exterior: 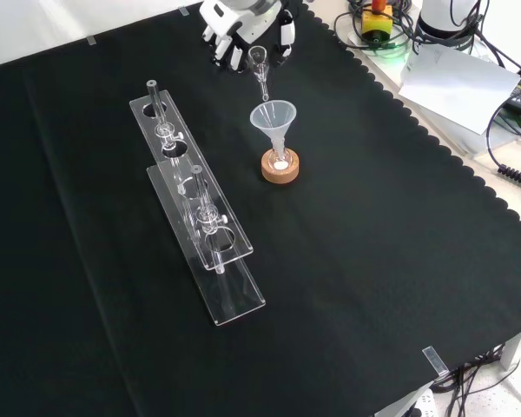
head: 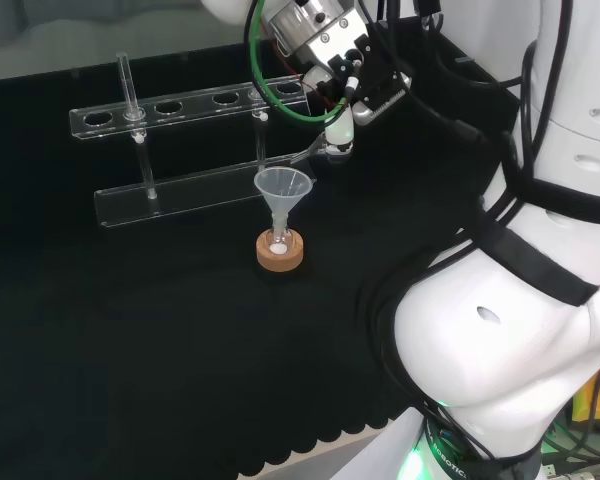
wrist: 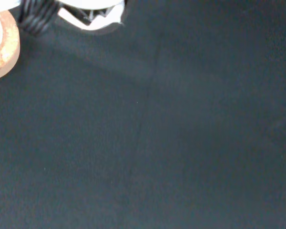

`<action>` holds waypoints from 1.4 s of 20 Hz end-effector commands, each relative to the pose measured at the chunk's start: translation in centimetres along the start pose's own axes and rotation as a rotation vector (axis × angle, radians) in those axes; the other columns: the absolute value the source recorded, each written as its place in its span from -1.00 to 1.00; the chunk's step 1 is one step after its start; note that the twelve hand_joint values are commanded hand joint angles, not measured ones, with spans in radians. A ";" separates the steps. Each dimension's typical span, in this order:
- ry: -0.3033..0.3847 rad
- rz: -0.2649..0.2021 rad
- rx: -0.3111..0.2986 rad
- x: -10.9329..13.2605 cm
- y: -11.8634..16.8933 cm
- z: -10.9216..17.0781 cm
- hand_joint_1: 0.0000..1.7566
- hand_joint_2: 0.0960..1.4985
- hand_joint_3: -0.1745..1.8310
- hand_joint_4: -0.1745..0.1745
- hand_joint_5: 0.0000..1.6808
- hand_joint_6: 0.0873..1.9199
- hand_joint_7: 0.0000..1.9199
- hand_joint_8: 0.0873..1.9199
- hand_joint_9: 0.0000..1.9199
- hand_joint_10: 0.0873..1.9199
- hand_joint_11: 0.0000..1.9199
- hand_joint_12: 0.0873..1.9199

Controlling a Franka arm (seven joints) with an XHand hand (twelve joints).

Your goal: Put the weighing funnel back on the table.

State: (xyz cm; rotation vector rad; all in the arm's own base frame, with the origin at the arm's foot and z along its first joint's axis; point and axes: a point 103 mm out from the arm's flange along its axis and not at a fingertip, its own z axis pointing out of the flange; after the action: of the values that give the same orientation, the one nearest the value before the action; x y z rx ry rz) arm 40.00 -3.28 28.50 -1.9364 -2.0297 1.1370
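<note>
Starting low in the front view: bare black counter (exterior: 373, 287), then a clear rack (exterior: 228, 300) running up the left of centre, with a couple of slim posts upright between its holes. Impossible to say whether anything sits in them.

Moving up to the centre: cork ring (exterior: 280, 172), small flask (exterior: 280, 162) seated in it, a little white stuff at the bottom of that flask. Planted stem-down in the flask's neck, the funnel (exterior: 273, 117), mouth up, looking empty.

At the top of the frame now: the weighing funnel (exterior: 260, 71), off the counter, tilted with its stem aimed down and just above the funnel's rim. Pinched at its wider end by the robot hand (exterior: 234, 39), fingers curled in around it.

Risks from here? Swinging away too low, likely clipping that rim with the stem and toppling funnel and flask off the ring, white contents spilled. Letting go too high, and probably a glass piece bouncing or rolling across the cloth. Plenty of open counter to the right for setting down.
</note>
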 end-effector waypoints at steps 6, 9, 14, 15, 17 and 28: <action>0.068 0.008 -0.095 -1.3 0.3 1.3 0.23 -0.16 -0.09 1.00 0.34 -0.04 -0.57 -0.42 -0.26 -0.49 -0.64 0.35; 0.092 0.018 -0.114 -2.1 0.6 1.9 0.23 -0.16 -0.09 1.00 0.33 -0.04 -0.57 -0.42 -0.26 -0.49 -0.64 0.35; 0.128 0.033 -0.143 -3.0 1.4 2.9 0.23 -0.16 -0.09 1.00 0.33 -0.04 -0.57 -0.42 -0.26 -0.49 -0.64 0.35; 0.138 0.031 -0.143 -3.2 1.7 3.2 0.23 -0.16 -0.09 1.00 0.33 -0.03 -0.57 -0.42 -0.26 -0.49 -0.64 0.35; 0.156 0.030 -0.141 -3.6 2.3 3.9 0.23 -0.16 -0.09 1.00 0.33 -0.03 -0.57 -0.42 -0.26 -0.49 -0.64 0.35; 0.220 0.044 -0.164 -4.9 5.9 7.1 0.23 -0.16 -0.09 1.00 0.33 -0.03 -0.57 -0.42 -0.25 -0.49 -0.64 0.35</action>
State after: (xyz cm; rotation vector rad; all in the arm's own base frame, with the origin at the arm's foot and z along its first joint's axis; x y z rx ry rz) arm 41.04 -9.63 24.82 -2.0830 -2.0543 0.7909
